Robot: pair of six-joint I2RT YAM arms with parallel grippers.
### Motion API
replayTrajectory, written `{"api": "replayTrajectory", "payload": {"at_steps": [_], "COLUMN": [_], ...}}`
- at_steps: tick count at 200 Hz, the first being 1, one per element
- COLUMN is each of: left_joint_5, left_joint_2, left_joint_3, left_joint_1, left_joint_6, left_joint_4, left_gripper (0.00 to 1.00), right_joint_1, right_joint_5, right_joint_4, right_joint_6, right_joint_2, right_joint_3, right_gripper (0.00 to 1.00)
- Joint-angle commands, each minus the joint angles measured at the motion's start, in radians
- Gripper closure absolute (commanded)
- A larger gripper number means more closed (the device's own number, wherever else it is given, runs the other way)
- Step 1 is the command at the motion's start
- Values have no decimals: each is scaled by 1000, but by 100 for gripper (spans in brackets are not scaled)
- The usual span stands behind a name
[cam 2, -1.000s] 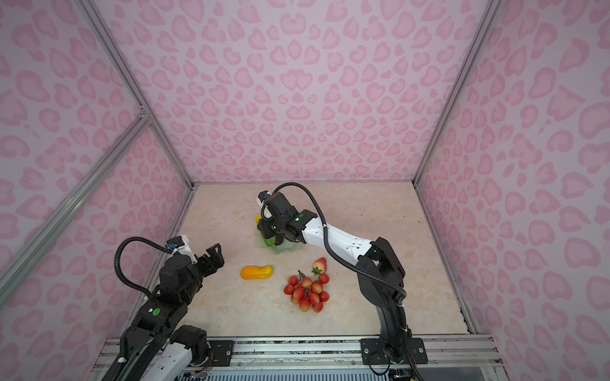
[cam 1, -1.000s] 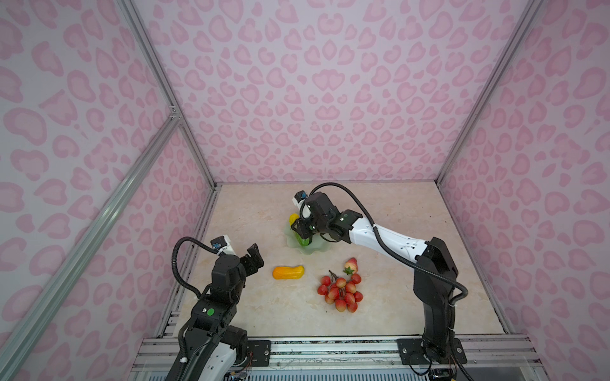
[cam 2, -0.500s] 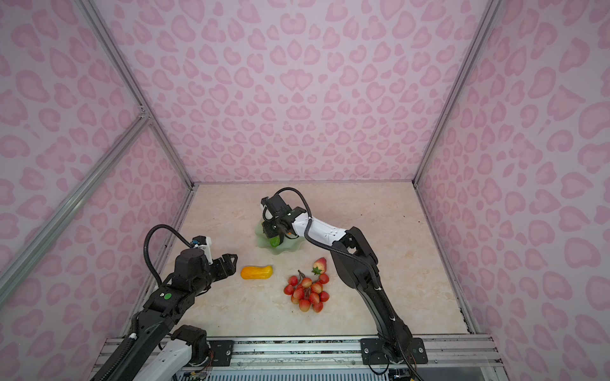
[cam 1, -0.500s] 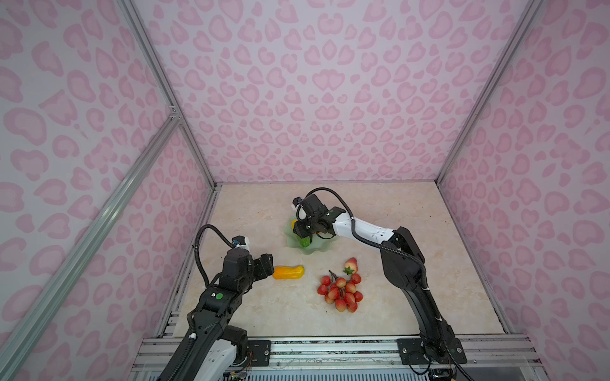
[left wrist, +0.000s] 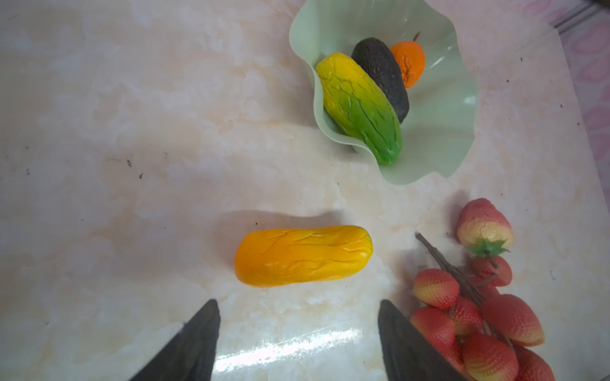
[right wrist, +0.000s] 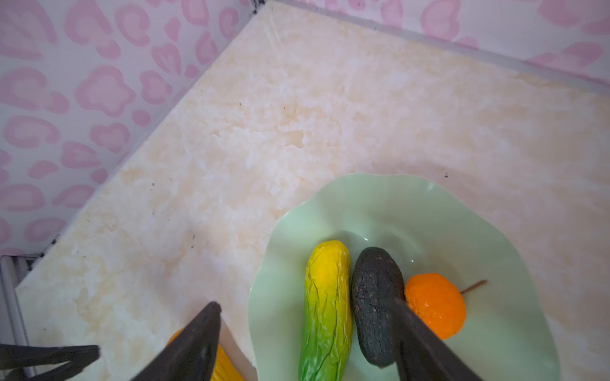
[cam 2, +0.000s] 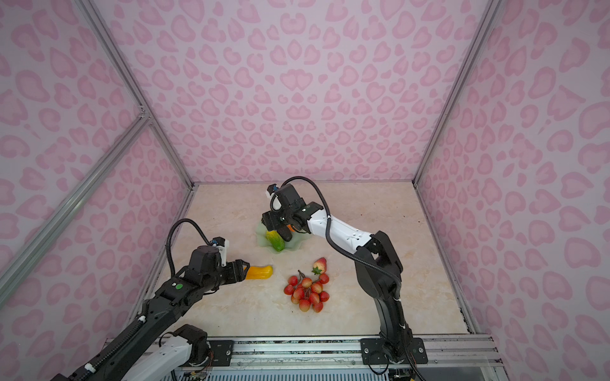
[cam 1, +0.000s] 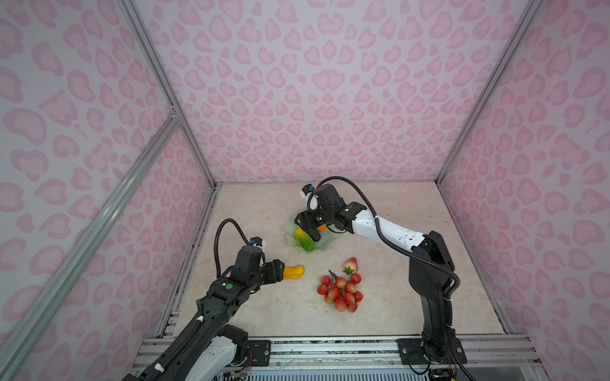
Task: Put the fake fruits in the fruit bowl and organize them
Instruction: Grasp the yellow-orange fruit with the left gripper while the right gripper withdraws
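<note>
- Reaching low over the marble tabletop (cam 1: 264,204), the left gripper (left wrist: 297,303) has its jaws spread wide and empty; the orange-yellow oblong (left wrist: 303,255) lies just ahead of the tips, crosswise to them, not yet between them.
- That fruit looks light and fairly stiff, with a wrinkled skin that should give some grip. Its long axis looks wider than the gap, so closing across the short waist at mid-length seems safest.
- Farther back, the fruit bowl (cam 1: 326,244) already holds the yellow-green oblong (cam 1: 305,240), the dark rough oval (right wrist: 376,303) and the orange ball (right wrist: 435,305), lying side by side and touching.
- The right gripper (right wrist: 305,303) hangs over them with its jaws wide apart and nothing held.
- The glossy bowl is probably light and could slide if nudged.
- Nearer the front, the red berry bunch (cam 1: 341,292) lies on the table, likely floppy; its brown stem is the surest hold.
- The red strawberry (cam 1: 351,265) lies just beside it, small and tapered, so pinching its widest part should stop it slipping.
</note>
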Motion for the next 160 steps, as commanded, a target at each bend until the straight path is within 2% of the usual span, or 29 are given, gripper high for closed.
{"api": "replayTrajectory", "payload": {"at_steps": [1, 27, 45, 77, 116, 160], "left_joint_5": [-62, -130, -190, -298, -352, -323], "left_joint_2": [60, 150, 220, 348, 487, 630], "left_joint_3": [29, 68, 113, 189, 273, 336], "left_joint_1": [-59, -148, -218, -289, -319, -328], "left_joint_6": [35, 50, 59, 101, 176, 231], "left_joint_4": [-19, -25, -44, -105, -167, -184], "left_gripper": [25, 26, 25, 25, 23, 23], "right_joint_1": [-21, -63, -93, -142, -175, -197], "right_joint_5": [18, 36, 47, 44, 44, 65], "right_joint_4": [150, 250, 263, 276, 294, 295], "right_joint_6": [21, 44, 69, 111, 140, 136], "right_joint_2": [-126, -280, -346, -448, -548, -642], "right_joint_3": [-144, -350, -441, -579, -695, -751], "right_gripper": [11, 5, 4, 4, 3, 2]}}
